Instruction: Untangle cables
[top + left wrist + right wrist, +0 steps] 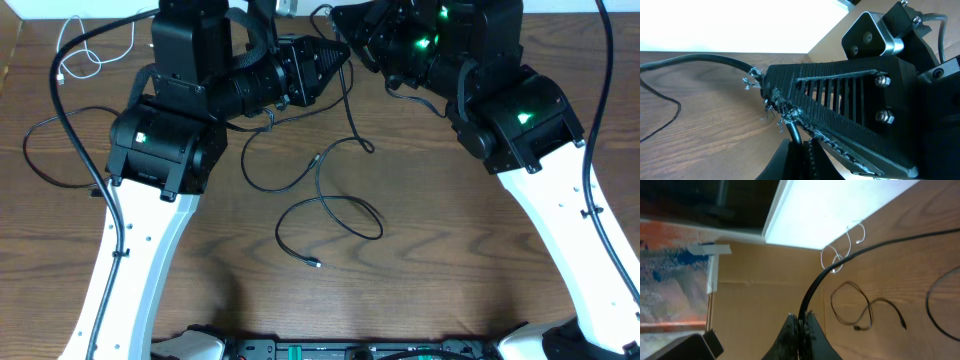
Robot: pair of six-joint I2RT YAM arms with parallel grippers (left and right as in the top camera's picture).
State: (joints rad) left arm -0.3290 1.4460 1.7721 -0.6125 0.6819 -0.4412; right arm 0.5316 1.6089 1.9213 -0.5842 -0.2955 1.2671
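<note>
Nothing fancy here: a dark brown wood-grain bench top (430, 250) is seen, evenly lit, with a soft sheen picked up on the grain. Along the far edge, toward the far left corner, a bright white panel (840, 210) is blown out by the light. Plain brown cardboard (755, 300) is set up past that corner. Behind it a blurry orange patch (670, 235) and a dark area (700, 200) can be made out, not much more.

Overhead looks straight down on the bench (430, 270). The left hand's (782, 122) camera sits close and low. The right hand's (800, 322) camera faces the far-left corner, sharing overhead's white cable (847, 237).
</note>
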